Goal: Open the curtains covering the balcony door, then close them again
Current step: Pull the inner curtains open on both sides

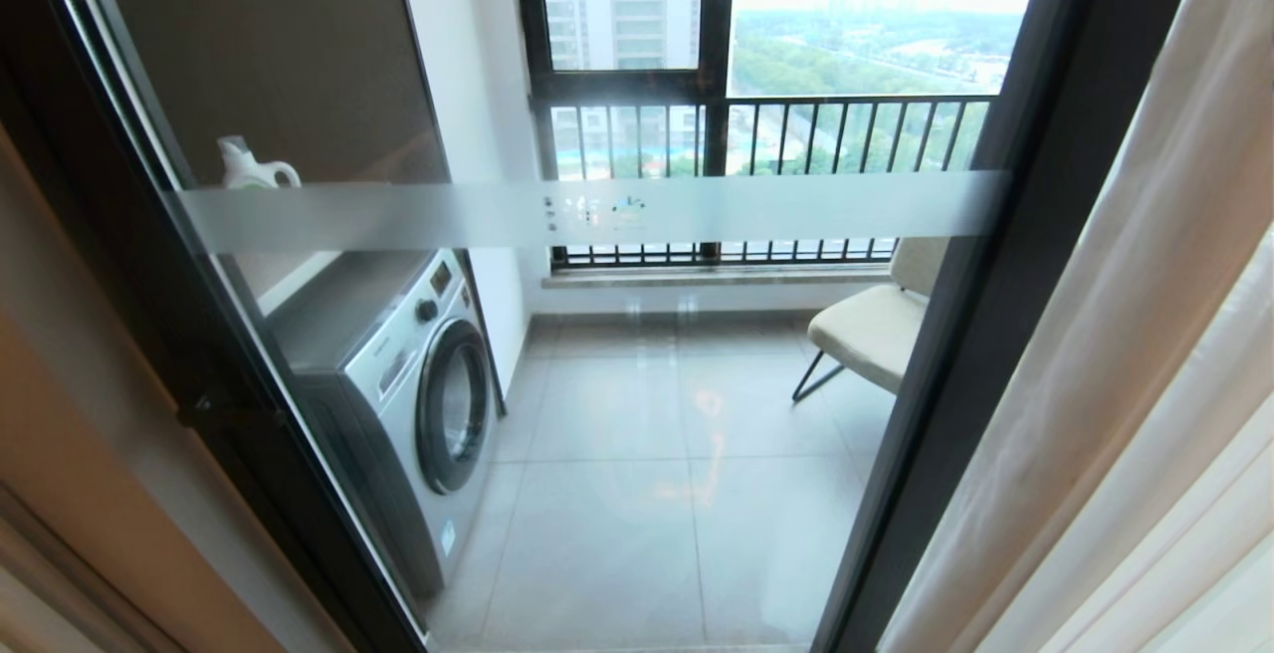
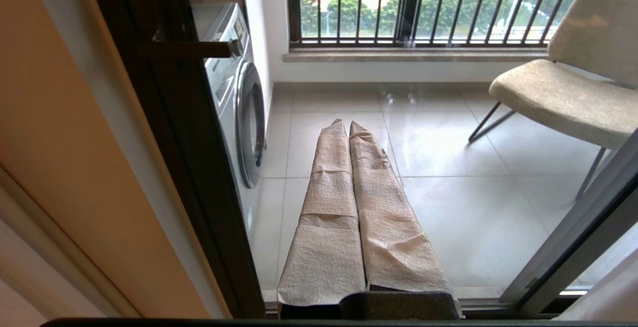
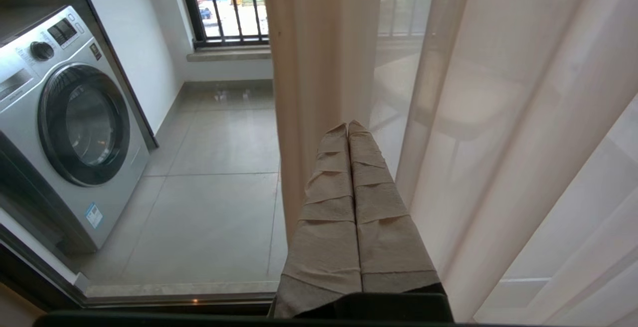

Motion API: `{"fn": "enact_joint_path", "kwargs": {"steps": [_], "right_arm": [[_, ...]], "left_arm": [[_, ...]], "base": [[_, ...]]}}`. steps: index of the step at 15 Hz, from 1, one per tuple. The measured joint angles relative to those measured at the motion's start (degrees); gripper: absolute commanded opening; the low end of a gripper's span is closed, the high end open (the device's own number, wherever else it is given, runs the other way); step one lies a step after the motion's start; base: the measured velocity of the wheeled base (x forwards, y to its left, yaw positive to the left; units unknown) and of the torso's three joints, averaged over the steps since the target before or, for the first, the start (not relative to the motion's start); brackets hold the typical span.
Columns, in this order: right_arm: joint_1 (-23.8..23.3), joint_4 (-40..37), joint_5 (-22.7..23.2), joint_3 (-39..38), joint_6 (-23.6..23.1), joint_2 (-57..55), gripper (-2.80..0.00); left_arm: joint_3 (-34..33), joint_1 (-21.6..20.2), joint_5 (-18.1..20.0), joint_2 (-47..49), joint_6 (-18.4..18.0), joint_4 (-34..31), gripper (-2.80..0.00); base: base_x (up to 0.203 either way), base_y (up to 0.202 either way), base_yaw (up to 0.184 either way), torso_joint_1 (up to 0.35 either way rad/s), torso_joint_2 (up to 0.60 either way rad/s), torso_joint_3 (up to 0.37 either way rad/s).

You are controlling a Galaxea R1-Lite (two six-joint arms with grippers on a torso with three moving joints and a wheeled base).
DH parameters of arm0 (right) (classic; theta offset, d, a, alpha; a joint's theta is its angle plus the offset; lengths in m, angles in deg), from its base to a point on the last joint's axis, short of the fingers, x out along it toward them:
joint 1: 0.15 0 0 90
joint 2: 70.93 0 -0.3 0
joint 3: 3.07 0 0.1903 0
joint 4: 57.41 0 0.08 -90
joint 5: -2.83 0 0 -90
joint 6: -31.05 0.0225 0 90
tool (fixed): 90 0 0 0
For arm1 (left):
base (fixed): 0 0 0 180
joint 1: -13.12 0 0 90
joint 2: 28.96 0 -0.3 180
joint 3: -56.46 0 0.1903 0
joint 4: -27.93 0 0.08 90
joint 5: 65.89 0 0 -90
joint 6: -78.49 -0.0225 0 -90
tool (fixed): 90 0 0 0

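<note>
Head cam catches neither arm, just the balcony door [image 1: 597, 215] with the curtains [image 1: 1125, 334] bunched right; wrist cams fill that in: left gripper [image 2: 349, 123] clenched on nothing, glass ahead; right gripper [image 3: 348, 125] clenched too (empty), sheer folds right by its tips.

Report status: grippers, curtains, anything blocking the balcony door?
Left gripper shut, empty. Right gripper shut, empty, pointing at the curtains. Curtains bunched at right; balcony door glass uncovered. Nothing in the way.
</note>
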Motion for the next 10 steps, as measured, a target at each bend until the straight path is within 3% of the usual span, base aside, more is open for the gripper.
{"fn": "enact_joint_path", "kwargs": {"steps": [10], "right_arm": [[0.00,0.05,0.02,0.00,-0.02,0.00,-2.80]], "left_arm": [[0.00,0.00,0.00,-0.01,0.02,0.00,-2.80]], "base": [[0.000,-0.184,0.001,0.003,0.00,0.003]]}}
